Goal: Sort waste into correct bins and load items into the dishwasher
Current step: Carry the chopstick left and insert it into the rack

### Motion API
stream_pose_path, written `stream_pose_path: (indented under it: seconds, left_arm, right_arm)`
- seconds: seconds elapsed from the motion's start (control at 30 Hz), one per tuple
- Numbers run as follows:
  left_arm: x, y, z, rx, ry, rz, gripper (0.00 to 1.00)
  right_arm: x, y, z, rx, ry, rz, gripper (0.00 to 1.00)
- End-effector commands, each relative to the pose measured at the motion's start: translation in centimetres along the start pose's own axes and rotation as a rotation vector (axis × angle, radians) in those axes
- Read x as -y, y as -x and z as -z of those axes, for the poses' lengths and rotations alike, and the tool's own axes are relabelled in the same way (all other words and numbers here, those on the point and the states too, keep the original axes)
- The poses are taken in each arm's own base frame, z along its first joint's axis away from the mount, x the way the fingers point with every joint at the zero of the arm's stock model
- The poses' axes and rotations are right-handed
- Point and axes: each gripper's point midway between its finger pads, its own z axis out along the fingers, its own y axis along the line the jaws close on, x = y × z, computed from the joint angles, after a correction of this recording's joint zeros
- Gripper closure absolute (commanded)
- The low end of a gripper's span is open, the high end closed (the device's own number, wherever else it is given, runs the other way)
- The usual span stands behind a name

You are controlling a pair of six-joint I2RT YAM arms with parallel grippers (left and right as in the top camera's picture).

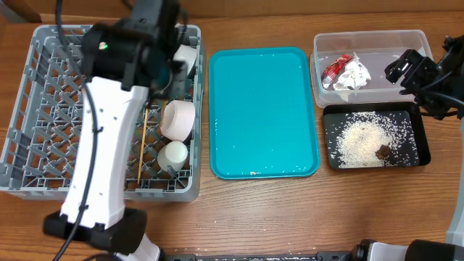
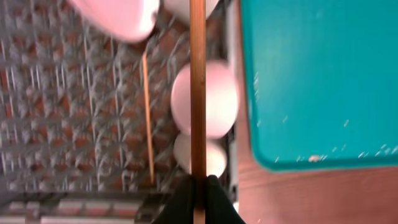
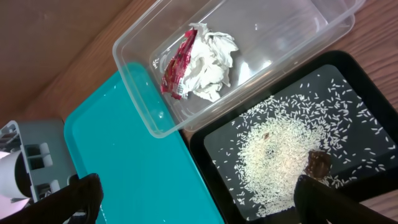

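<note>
Chopstick (image 2: 198,93) clenched in left claw (image 2: 198,185) above rack (image 1: 40,130).
Right claw (image 3: 199,198) hung released, well right of rack.

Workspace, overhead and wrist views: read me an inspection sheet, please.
Surface: wooden table.
Job's things: dish rack holds bowl, cup, one chopstick; wrapper in clear tub; rice and brown lump in black tray.
Clutter: teal tray, few specks.
End effectors: left end effector shut on second chopstick over rack; right end effector open above bins.
Cables: black cable along left arm.
Surroundings: nothing seen.
</note>
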Motion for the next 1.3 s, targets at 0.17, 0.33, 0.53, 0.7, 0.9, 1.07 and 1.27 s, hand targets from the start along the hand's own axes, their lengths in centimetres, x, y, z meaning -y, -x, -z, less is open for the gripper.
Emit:
stream_pose_path:
  seconds: [0.17,0.33,0.53,0.7,0.9,1.07,1.27]
  left_arm:
    - [-4.9,-6.2,-3.8,-0.184,0.018,0.018,0.96]
    - [-6.0,-7.2,-7.6,-0.233,0.021,-0.012,0.96]
    - [-6.9,-8.4,-11.6,-0.260,0.034,0.010,0.96]
    - [-7.9,-9.6,-13.3,-0.290,0.057,0.044,0.96]
    - [-8.2,-9.9,-13.7,-0.293,0.054,0.059,0.50]
    - [-8.0,-9.5,-13.8,-0.279,0.043,0.071,0.01]
    - [-8.1,-8.3,-11.8,-0.251,0.049,0.121,0.01]
  right_arm:
    - [-0.1,0.6,0.5,0.026,0.002,-0.002,0.00]
    - [-0.1,0.6,0.5,0.026,0.002,-0.002,0.00]
    - [-0.1,0.6,0.5,0.026,0.002,-0.001,0.00]
    - [-0.1,0.6,0.5,0.026,0.002,-0.001,0.00]
    - [-0.1,0.6,0.5,0.026,0.002,-0.002,0.00]
    - [-0.1,0.6,0.5,0.026,0.002,-0.001,0.00]
    - [-0.1,0.6,0.5,0.026,0.001,-0.002,0.00]
